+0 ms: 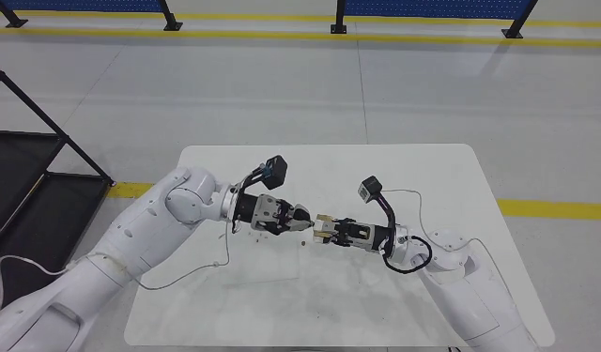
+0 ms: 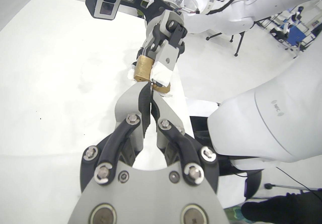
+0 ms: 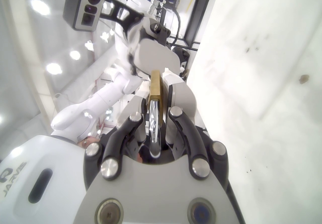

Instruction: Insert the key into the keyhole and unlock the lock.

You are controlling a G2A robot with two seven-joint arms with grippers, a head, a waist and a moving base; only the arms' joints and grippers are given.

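Observation:
Both arms meet above the middle of the white table (image 1: 441, 183). A brass padlock (image 2: 143, 68) (image 3: 156, 84) (image 1: 326, 226) is held off the table with my right gripper (image 3: 157, 81) (image 1: 329, 228) shut on its body, its taped fingers (image 2: 163, 73) on either side. The chrome shackle (image 3: 154, 119) points back toward the right wrist. My left gripper (image 2: 151, 86) (image 1: 302, 221) is shut, its tips right at the padlock's end face. A thin dark sliver of the key (image 2: 153, 82) shows between the pads and touches the lock. The keyhole is hidden.
A small dark speck (image 1: 305, 243) lies on the table just below the grippers. A black rack (image 1: 38, 174) stands on the floor off the table's left side. The table's left edge runs beneath the left arm (image 1: 178, 211).

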